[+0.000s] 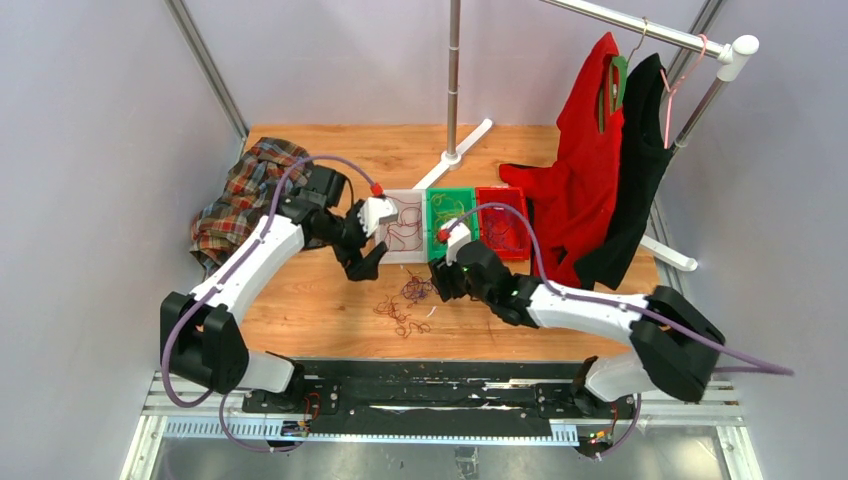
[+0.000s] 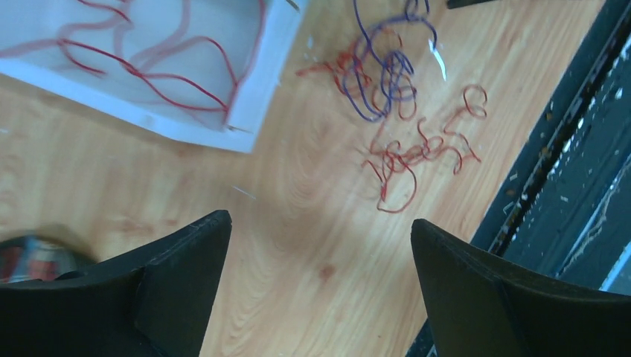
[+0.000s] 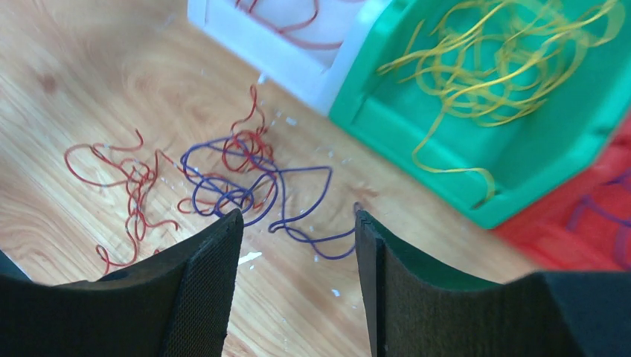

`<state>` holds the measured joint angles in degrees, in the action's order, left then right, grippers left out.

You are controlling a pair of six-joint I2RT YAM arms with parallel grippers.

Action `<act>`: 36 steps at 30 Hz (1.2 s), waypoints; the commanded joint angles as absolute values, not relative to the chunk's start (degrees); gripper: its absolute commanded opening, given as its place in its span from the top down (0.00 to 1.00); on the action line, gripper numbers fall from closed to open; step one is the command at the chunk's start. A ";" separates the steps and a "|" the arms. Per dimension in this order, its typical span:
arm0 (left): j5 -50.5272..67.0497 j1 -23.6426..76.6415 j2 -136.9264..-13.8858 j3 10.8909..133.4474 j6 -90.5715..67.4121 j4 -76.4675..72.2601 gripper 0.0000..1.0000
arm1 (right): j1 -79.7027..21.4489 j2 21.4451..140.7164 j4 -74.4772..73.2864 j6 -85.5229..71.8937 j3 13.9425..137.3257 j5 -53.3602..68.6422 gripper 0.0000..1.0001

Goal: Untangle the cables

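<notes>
The table (image 1: 330, 300) carries three trays in a row. The white tray (image 1: 400, 225) on the left holds a few red loops, the green tray (image 1: 452, 215) holds yellow strands (image 3: 491, 67), and the red tray (image 1: 503, 222) on the right shows some purple.

Near of the trays, loose on the wood, lie the cables (image 1: 405, 305) not yet sorted. A purple strand (image 3: 253, 186) is threaded through red curls, and a separate red bunch (image 3: 126, 186) sits just left and nearer.

They look thin, light and springy, keeping their kinks. I judge they will slip from a loose pinch and drag their neighbours along. The best hold seems to be an outer purple loop that stands free of the red.

My left jaws are spread wide and empty over bare wood left of the tangle. My right jaws are apart and empty, hanging above that purple loop.
</notes>
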<state>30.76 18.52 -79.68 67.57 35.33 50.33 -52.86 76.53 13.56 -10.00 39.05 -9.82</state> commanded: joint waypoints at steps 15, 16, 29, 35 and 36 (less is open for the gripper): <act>30.67 24.40 -82.55 49.07 42.52 33.66 0.17 | -54.45 90.23 18.08 -14.28 41.04 -9.78 0.76; 29.54 24.98 -82.81 48.18 42.51 32.04 0.19 | -54.45 89.69 17.92 -14.18 40.97 -9.69 0.83; 23.65 26.45 -84.23 42.20 42.07 21.21 0.95 | -53.74 74.34 9.70 -13.32 38.00 -9.85 0.99; 18.17 25.82 -78.12 41.98 49.27 28.22 0.99 | -51.83 63.92 6.53 -12.61 36.38 -10.39 0.99; 17.96 24.98 -76.98 41.81 50.28 29.30 0.99 | -51.35 61.91 6.14 -12.32 36.11 -10.37 0.99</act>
<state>21.47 26.06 -82.04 42.33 44.56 25.36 -53.43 68.03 9.10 -13.61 37.45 -9.23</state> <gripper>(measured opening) 0.011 0.013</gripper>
